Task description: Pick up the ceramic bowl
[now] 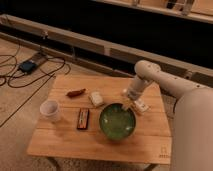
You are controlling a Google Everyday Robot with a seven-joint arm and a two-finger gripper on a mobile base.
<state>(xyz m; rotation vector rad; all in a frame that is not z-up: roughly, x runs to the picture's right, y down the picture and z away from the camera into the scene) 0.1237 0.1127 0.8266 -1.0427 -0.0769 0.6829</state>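
The ceramic bowl (117, 121), wide, glossy green with a dark rim, is over the middle of the wooden table (65, 145). My gripper (128, 104) comes down from the white arm (150, 75) on the right. It grips the bowl's far right rim. The bowl looks slightly raised and tilted, with the held rim side highest.
A white cup (50, 110) stands at the table's left. A dark snack bar (82, 118) lies left of the bowl, with a white packet (96, 99) and a red-brown item (76, 93) behind it. A white object (141, 105) lies beside the gripper. Cables and a black device (27, 66) lie on the floor at left.
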